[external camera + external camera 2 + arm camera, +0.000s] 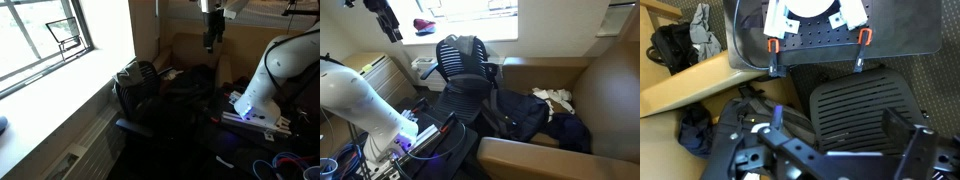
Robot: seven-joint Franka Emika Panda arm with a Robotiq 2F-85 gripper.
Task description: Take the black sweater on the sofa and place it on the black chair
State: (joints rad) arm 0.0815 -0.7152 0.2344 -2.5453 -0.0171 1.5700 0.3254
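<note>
The black sweater point(520, 116) lies crumpled on the brown sofa point(610, 90), right beside the black mesh chair point(460, 62). A dark garment point(670, 45) also shows on the sofa in the wrist view. The chair also shows in an exterior view point(140, 85), and its seat fills the lower right part of the wrist view point(860, 110). My gripper point(388, 22) hangs high above the chair, well apart from the sweater; it also shows in an exterior view point(210, 35). In the wrist view its fingers point(836, 127) are spread wide with nothing between them.
A white cloth point(558, 98) and a navy garment point(575, 132) lie on the sofa next to the sweater. The robot's white base point(262, 85) with cables stands beside the chair. A window point(45, 35) and its sill run along the wall.
</note>
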